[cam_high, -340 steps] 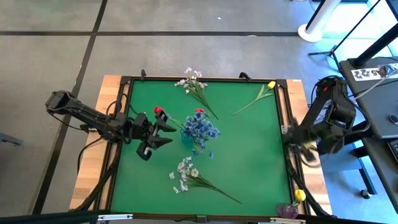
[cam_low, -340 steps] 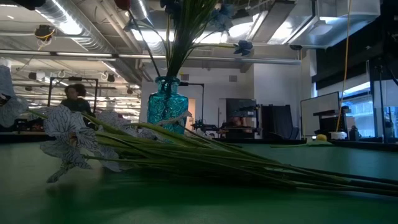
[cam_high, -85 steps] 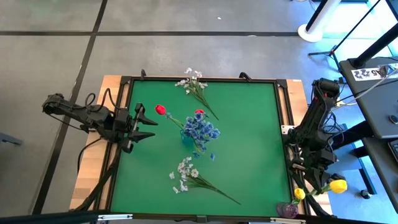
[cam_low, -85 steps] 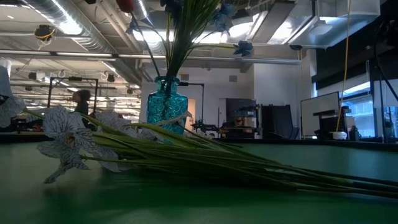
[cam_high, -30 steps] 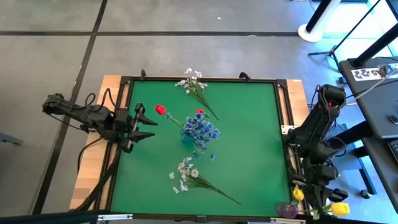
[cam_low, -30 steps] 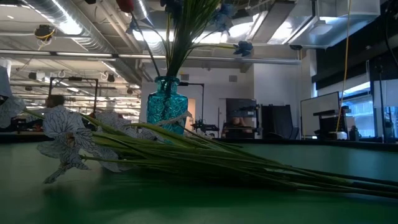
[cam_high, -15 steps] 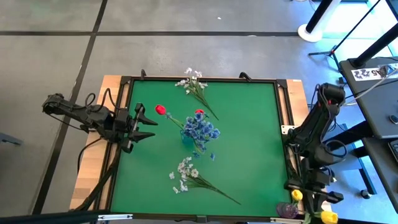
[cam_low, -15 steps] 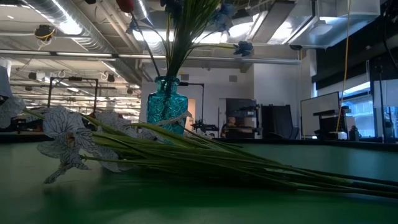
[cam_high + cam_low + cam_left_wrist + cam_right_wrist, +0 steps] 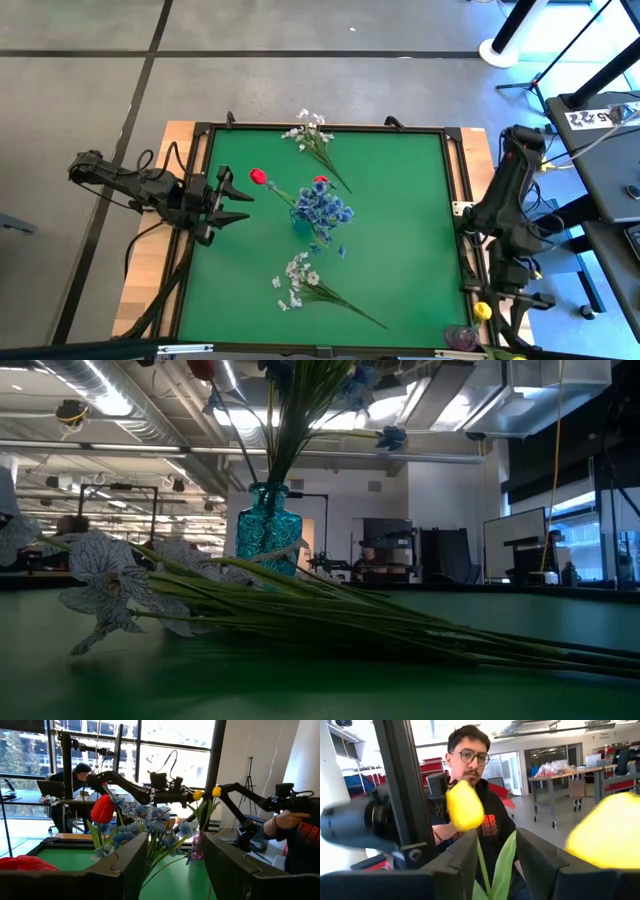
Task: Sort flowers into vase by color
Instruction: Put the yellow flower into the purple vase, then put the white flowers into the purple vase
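Currently left claw [image 9: 236, 201] is parked at the left edge of the tabletop [image 9: 400, 250], fingers partly open, holding nothing, pointed at the blue vase [image 9: 300, 222].

Blue vase stands mid-tabletop and holds the blue sprays [image 9: 323, 208] plus two red tulips [image 9: 257, 176], one leaning out toward the left arm.

Two white sprays are lying flat on the green. One [image 9: 312, 132] is near the far edge, the other [image 9: 300, 281] toward the near edge, stems running right.

Right claw [image 9: 508, 305] is off the green at the near right corner, just beside the purple vase [image 9: 462, 337]. A yellow tulip [image 9: 483, 311] shows next to that vase. The right wrist view has a yellow tulip head, stem and leaf right in front, with a second yellow blur at the side. Can't tell whether the right claw is gripping.
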